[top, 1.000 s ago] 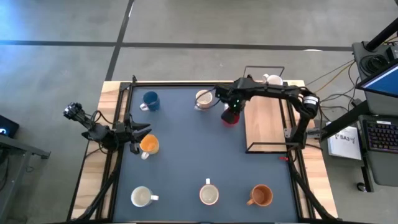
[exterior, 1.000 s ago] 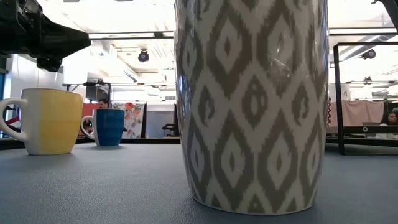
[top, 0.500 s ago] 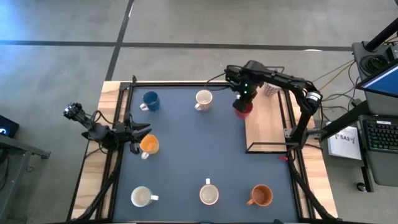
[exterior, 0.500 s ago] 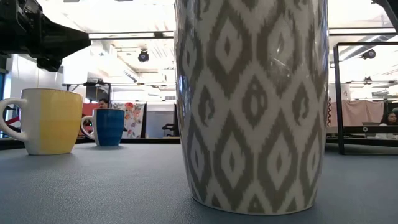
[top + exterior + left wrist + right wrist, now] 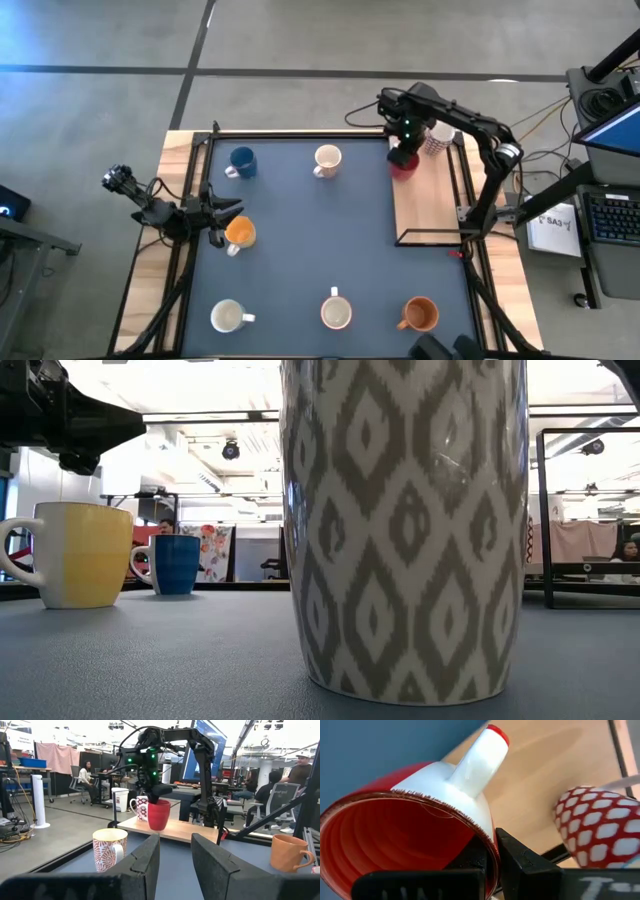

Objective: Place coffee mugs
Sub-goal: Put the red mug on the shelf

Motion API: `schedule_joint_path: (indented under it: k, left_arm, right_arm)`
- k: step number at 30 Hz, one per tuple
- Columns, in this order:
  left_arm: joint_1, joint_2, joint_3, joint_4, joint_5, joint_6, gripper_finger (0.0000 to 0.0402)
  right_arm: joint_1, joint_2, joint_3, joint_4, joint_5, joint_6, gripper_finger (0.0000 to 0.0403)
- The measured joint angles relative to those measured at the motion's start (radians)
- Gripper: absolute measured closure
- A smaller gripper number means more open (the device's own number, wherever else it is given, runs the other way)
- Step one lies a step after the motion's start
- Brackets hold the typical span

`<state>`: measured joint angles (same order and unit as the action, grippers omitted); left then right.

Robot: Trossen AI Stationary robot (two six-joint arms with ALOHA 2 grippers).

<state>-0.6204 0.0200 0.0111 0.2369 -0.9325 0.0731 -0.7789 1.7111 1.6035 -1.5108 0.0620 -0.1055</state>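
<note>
My right gripper (image 5: 405,150) is shut on a red mug (image 5: 403,164) over the far left corner of a wooden board (image 5: 430,200); the left wrist view shows that red mug (image 5: 159,814) too. A red-and-white patterned mug (image 5: 433,141) stands on the board beside it. On the blue mat stand a blue mug (image 5: 241,162), a patterned white mug (image 5: 327,160), an orange-yellow mug (image 5: 240,233), two pale mugs (image 5: 229,317) (image 5: 336,312) and an orange mug (image 5: 420,314). My left gripper (image 5: 226,210) is open just beside the orange-yellow mug, touching nothing. My right gripper holds the red mug by its rim (image 5: 491,845), near the handle (image 5: 480,755). One finger is inside the mug and one finger (image 5: 522,862) outside, coming from above. The mug hangs slightly tilted below the fingers; whether its base touches the board I cannot tell.
A black wire frame (image 5: 397,240) edges the wooden board at the table's right. A black rail (image 5: 300,133) runs along the far edge. In the low view a grey diamond-patterned mug (image 5: 400,530) fills the foreground. People sit in the room behind (image 5: 89,775).
My right gripper has carried the red mug from the mat beside the patterned white mug toward the table's right and far edges, to over the board's far left corner beside the red-and-white mug. It has stayed shut on the mug.
</note>
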Motion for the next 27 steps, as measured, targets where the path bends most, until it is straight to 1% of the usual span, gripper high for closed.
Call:
schedule_joint_path:
  k: [4, 8, 14, 19, 22, 27]
  left_arm:
    - [0.0, 0.0, 0.0, 0.0, 0.0, 0.0, 0.0306]
    - [0.0, 0.0, 0.0, 0.0, 0.0, 0.0, 0.0306]
    - [0.0, 0.0, 0.0, 0.0, 0.0, 0.0, 0.0306]
    - [0.0, 0.0, 0.0, 0.0, 0.0, 0.0, 0.0306]
    - [0.0, 0.0, 0.0, 0.0, 0.0, 0.0, 0.0306]
    - [0.0, 0.0, 0.0, 0.0, 0.0, 0.0, 0.0306]
  right_arm:
    - [-0.037, 0.0, 0.0, 0.003, 0.046, 0.0, 0.039]
    - [-0.059, 0.0, 0.0, 0.022, 0.044, 0.001, 0.039]
    - [-0.066, 0.0, 0.0, 0.112, 0.043, 0.024, 0.039]
    - [-0.066, 0.0, 0.0, 0.12, 0.043, 0.023, 0.0389]
    - [-0.066, 0.0, 0.0, 0.125, 0.043, 0.024, 0.0378]
    - [-0.066, -0.001, 0.0, 0.132, 0.057, 0.024, 0.0343]
